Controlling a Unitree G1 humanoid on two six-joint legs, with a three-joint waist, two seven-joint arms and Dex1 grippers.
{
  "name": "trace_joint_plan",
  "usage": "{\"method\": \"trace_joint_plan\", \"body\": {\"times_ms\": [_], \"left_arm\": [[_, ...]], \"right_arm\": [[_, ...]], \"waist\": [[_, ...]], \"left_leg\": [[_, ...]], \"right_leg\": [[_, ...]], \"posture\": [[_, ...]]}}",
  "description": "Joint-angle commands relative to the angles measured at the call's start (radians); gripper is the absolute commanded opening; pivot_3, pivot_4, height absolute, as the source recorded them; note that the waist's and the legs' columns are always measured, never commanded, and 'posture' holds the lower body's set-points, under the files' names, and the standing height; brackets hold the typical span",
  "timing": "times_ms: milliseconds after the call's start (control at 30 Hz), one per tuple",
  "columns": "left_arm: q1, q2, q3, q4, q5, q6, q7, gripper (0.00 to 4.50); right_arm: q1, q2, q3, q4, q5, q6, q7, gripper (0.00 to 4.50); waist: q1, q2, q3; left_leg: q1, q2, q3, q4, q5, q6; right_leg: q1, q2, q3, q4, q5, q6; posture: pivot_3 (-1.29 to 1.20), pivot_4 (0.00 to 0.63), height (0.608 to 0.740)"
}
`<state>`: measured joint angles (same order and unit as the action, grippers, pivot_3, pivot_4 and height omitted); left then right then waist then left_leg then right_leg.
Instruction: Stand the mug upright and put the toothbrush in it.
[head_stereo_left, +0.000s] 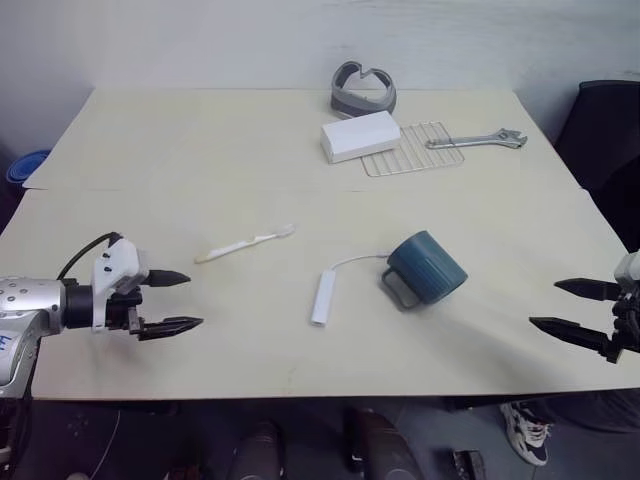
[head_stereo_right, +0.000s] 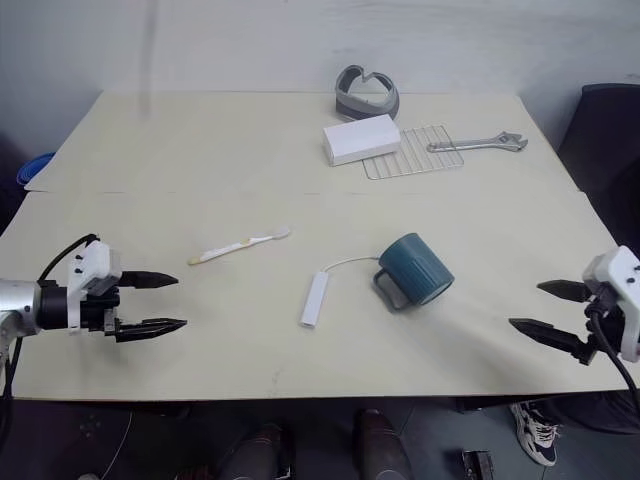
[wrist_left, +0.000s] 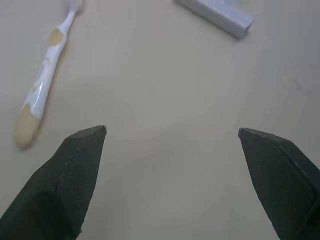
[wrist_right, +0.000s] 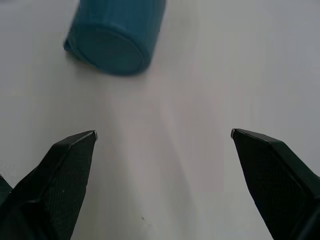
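Between my two sets of jaws, on the pale table (head_stereo_left: 200, 150), the mug (head_stereo_left: 428, 266) is lying on its side, handle resting against the tabletop; my right gripper (head_stereo_left: 572, 306) is hovering off to the mug's right, well apart from it, fingers spread wide and gripping nothing, the mug's flat base facing them in the right wrist view (wrist_right: 111, 49); my left gripper (head_stereo_left: 182, 300) is hanging at the opposite side of the table, jaws likewise standing wide and empty; just ahead of those left jaws and slightly beyond them, the toothbrush (head_stereo_left: 245, 243) is lying flat, its tan handle end nearest my fingertips and its bristle head pointing away toward the mug's side; between toothbrush and mug, a white dongle (head_stereo_left: 323, 296) is resting with its thin cord curving toward the mug's handle. Far beyond both sets of jaws, at the table's back edge, a white box (head_stereo_left: 360, 135) is sitting partly on a wire rack (head_stereo_left: 420, 150), a wrench (head_stereo_left: 478, 141) lying with its handle end on the rack, a grey headset (head_stereo_left: 363, 90) behind the box.
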<state>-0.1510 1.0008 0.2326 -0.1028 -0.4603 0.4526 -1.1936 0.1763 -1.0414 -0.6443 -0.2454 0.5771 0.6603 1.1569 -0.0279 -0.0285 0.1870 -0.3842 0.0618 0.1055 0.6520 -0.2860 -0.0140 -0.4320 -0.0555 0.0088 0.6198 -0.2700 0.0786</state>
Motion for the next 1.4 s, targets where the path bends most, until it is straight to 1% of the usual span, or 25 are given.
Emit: {"method": "trace_joint_plan", "body": {"times_ms": [33,100,133,233,300,367,433,500,600,667,733,800,833,867,933,1033,1133,1200,1300,1400], "left_arm": [[-0.081,-0.015,-0.033,-0.076,-0.058,0.039,-0.014,4.49],[-0.144,-0.021,-0.083,-0.077,-0.052,0.041,-0.036,4.49],[-0.171,-0.017,-0.106,-0.078,-0.050,0.041,-0.057,4.49],[-0.229,-0.001,-0.147,-0.079,-0.056,0.043,-0.117,4.49],[-0.277,-0.016,-0.178,-0.061,-0.038,0.033,-0.120,4.49],[-0.314,-0.039,-0.218,-0.058,-0.021,0.033,-0.113,4.49],[-0.332,-0.057,-0.260,-0.070,-0.006,0.035,-0.113,4.49],[-0.354,-0.083,-0.304,-0.072,0.020,0.038,-0.100,4.49],[-0.438,-0.178,-0.398,-0.003,0.123,0.060,0.005,4.49],[-0.472,-0.216,-0.424,0.028,0.155,0.071,0.036,4.49],[-0.568,-0.311,-0.471,0.110,0.191,0.100,0.086,4.49],[-0.689,-0.423,-0.521,0.246,0.246,0.132,0.149,4.49],[-0.735,-0.464,-0.539,0.313,0.279,0.135,0.178,4.49],[-0.776,-0.499,-0.559,0.383,0.317,0.125,0.208,4.49],[-0.851,-0.561,-0.600,0.528,0.393,0.051,0.252,4.49],[-0.930,-0.637,-0.632,0.680,0.446,-0.043,0.251,4.49],[-0.992,-0.703,-0.651,0.813,0.483,-0.130,0.223,4.49],[-1.020,-0.737,-0.667,0.879,0.513,-0.169,0.206,4.49],[-1.070,-0.797,-0.680,0.983,0.552,-0.179,0.200,4.49],[-1.100,-0.828,-0.694,1.062,0.603,-0.204,0.211,4.49]], "right_arm": [[0.050,0.034,-0.107,-0.245,0.193,0.175,-0.042,4.50],[0.075,0.067,-0.116,-0.376,0.298,0.237,-0.094,4.50],[0.073,0.092,-0.104,-0.426,0.355,0.261,-0.143,4.50],[0.058,0.165,-0.021,-0.551,0.472,0.303,-0.312,4.50],[0.070,0.185,0.062,-0.621,0.430,0.284,-0.372,4.50],[0.076,0.197,0.110,-0.650,0.393,0.266,-0.422,4.50],[0.084,0.190,0.118,-0.654,0.375,0.252,-0.444,4.50],[0.109,0.168,0.114,-0.665,0.340,0.234,-0.435,4.50],[0.163,0.161,0.084,-0.674,0.311,0.208,-0.419,4.50],[0.183,0.160,0.078,-0.674,0.303,0.190,-0.415,4.50],[0.204,0.151,0.055,-0.668,0.276,0.171,-0.401,4.50],[0.218,0.142,0.015,-0.661,0.263,0.157,-0.387,4.50],[0.223,0.139,-0.002,-0.659,0.261,0.152,-0.381,4.50],[0.225,0.135,-0.021,-0.658,0.259,0.148,-0.375,4.50],[0.222,0.127,-0.069,-0.651,0.255,0.138,-0.369,4.50],[0.212,0.121,-0.133,-0.638,0.269,0.143,-0.372,4.50],[0.222,0.123,-0.174,-0.644,0.273,0.148,-0.373,4.50],[0.237,0.134,-0.179,-0.654,0.269,0.145,-0.377,4.50],[0.257,0.157,-0.164,-0.678,0.265,0.136,-0.397,4.50],[0.264,0.173,-0.152,-0.697,0.269,0.133,-0.423,4.50]], "waist": [[0.001,0.000,0.000],[0.005,-0.001,-0.001],[0.005,-0.001,-0.001],[0.001,-0.002,-0.001],[-0.003,-0.002,-0.001],[-0.001,-0.002,-0.001],[0.000,-0.002,-0.001],[0.001,-0.002,-0.001],[0.010,-0.003,-0.001],[0.020,-0.004,-0.001],[0.024,-0.004,-0.001],[0.035,-0.004,-0.001],[0.038,-0.005,0.000],[0.039,-0.005,-0.001],[0.036,-0.006,-0.001],[0.023,-0.006,-0.001],[0.028,-0.006,-0.001],[0.028,-0.006,-0.001],[0.029,-0.006,0.000],[0.027,-0.006,0.000]], "left_leg": [[0.000,0.000,0.000,0.000,0.000,0.000],[0.000,0.000,-0.002,0.000,0.000,0.000],[0.000,0.000,-0.003,0.001,0.000,-0.001],[0.000,0.000,-0.004,0.002,0.000,-0.002],[0.000,0.001,-0.005,0.002,-0.001,-0.003],[0.001,0.001,-0.008,0.002,-0.001,-0.003],[0.001,0.001,-0.009,0.002,-0.001,-0.002],[0.001,0.000,-0.009,0.002,-0.001,-0.002],[-0.003,0.000,-0.008,0.006,-0.001,-0.002],[-0.003,0.000,-0.008,0.008,-0.001,-0.002],[-0.003,0.000,-0.008,0.010,-0.001,-0.002],[-0.004,0.000,-0.008,0.012,-0.001,-0.002],[-0.005,-0.001,-0.010,0.015,0.000,-0.001],[-0.006,-0.001,-0.009,0.015,0.000,-0.001],[-0.006,-0.002,-0.010,0.015,0.000,0.000],[-0.005,-0.002,-0.011,0.013,-0.001,0.001],[-0.006,-0.002,-0.010,0.012,-0.001,0.000],[-0.007,-0.002,-0.011,0.011,-0.002,0.000],[-0.007,-0.002,-0.012,0.010,-0.002,0.000],[-0.008,-0.002,-0.012,0.011,-0.002,0.000]], "right_leg": [[0.000,0.000,0.000,0.000,0.000,0.001],[0.001,0.002,-0.001,0.000,0.001,0.001],[0.002,0.004,-0.002,0.000,0.001,0.001],[0.003,0.007,-0.001,0.000,0.000,0.001],[0.002,0.009,0.000,0.000,0.000,0.000],[0.002,0.009,0.001,0.000,0.000,-0.001],[0.002,0.010,0.001,0.000,0.000,-0.001],[0.002,0.010,0.002,0.000,0.000,-0.001],[0.002,0.011,0.001,0.000,0.000,0.000],[0.003,0.011,0.000,0.000,0.000,0.000],[0.003,0.012,0.000,0.000,0.000,0.000],[0.004,0.012,0.000,0.000,-0.001,-0.001],[0.005,0.012,-0.001,0.000,-0.001,-0.002],[0.005,0.012,0.000,0.000,-0.001,-0.003],[0.005,0.011,0.001,-0.002,-0.002,-0.003],[0.004,0.011,0.003,-0.002,0.001,0.002],[0.003,0.012,0.000,-0.001,0.002,0.004],[0.002,0.012,-0.001,-0.001,0.001,0.003],[0.002,0.012,-0.002,-0.001,0.001,0.003],[0.002,0.012,-0.002,-0.001,0.001,0.003]], "posture": [[0.00,0.150,0.740],[0.00,0.150,0.740],[0.00,0.150,0.740],[0.00,0.150,0.740],[0.00,0.150,0.740],[0.00,0.150,0.740],[0.00,0.150,0.740],[0.00,0.150,0.740],[0.00,0.150,0.740],[0.00,0.150,0.740],[0.00,0.150,0.740],[0.00,0.150,0.740],[0.00,0.150,0.740],[0.00,0.150,0.740],[0.00,0.150,0.740],[0.00,0.150,0.740],[0.00,0.150,0.740],[0.00,0.150,0.740],[0.00,0.150,0.740],[0.00,0.150,0.740]]}}
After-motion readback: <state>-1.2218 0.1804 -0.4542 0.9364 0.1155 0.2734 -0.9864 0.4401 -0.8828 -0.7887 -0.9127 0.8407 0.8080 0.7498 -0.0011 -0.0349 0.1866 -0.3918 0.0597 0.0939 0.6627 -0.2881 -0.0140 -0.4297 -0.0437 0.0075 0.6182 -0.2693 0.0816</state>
